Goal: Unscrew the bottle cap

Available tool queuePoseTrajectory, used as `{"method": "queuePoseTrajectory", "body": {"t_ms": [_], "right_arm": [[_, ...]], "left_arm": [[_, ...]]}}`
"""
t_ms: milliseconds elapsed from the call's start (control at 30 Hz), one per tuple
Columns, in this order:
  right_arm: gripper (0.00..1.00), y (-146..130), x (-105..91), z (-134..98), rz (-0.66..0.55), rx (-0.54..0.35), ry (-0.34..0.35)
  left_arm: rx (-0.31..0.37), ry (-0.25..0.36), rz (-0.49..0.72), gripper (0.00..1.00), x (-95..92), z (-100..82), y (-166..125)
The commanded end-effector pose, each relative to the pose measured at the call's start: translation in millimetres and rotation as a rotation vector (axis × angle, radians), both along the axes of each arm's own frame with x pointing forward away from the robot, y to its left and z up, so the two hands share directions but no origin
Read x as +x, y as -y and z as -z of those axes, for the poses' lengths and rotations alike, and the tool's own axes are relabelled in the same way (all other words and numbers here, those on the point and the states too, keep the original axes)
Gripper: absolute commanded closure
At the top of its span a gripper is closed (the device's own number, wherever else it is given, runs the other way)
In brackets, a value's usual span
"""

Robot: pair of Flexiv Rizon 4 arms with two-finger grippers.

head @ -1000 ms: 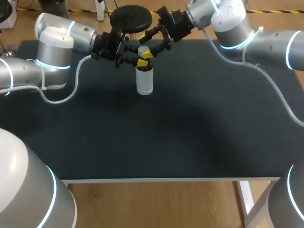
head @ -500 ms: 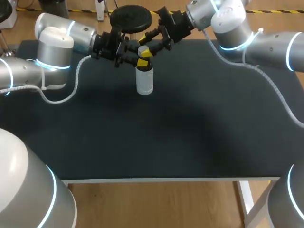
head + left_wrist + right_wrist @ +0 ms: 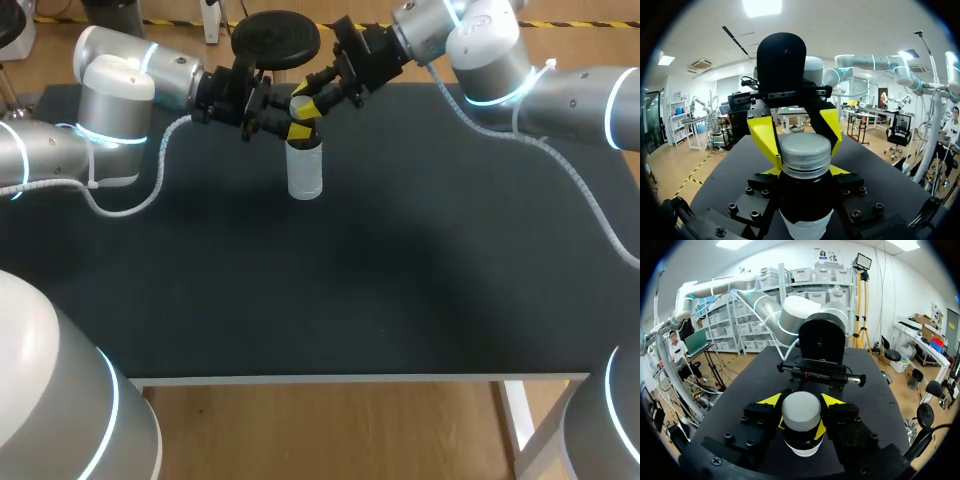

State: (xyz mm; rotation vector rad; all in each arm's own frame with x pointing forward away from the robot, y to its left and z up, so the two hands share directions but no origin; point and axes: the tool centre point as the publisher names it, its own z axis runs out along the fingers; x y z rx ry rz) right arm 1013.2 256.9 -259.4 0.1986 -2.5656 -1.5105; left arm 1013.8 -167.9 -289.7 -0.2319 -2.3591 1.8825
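Upper centre: dark plastic bottle [image 3: 305, 172] upright on my black table [image 3: 400, 260].
My left gripper [image 3: 805, 172] pinches its neck; right gripper [image 3: 801, 401] clamps the ribbed silver cap [image 3: 805, 152].

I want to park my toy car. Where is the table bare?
The wide stretch of table from the bottle to the near edge is bare. At both side edges cables trail. It is crowded at the back, where the left gripper and right gripper grip the bottle and cap.

Grey ribbed cap [image 3: 805, 155], dark bottle [image 3: 805, 197], white label [image 3: 805, 227], black table [image 3: 400, 260]
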Motion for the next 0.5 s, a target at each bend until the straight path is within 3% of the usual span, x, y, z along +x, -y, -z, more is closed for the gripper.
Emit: {"method": "queuePoseTrajectory", "body": {"t_ms": [33,200,500], "right_arm": [[1.00,-2,12.5,1,-0.118,0.017,-0.028],[1.00,-8,14.3,-1,-0.296,0.000,-0.044],[1.00,-20,16.8,2,-0.507,-0.029,-0.069]], "left_arm": [[0.000,0.000,0.002,1.00,1.0,0.6,0],[0.000,0.000,0.002,1.00,1.0,0.6,0],[0.000,0.000,0.002,1.00,1.0,0.6,0]]}}
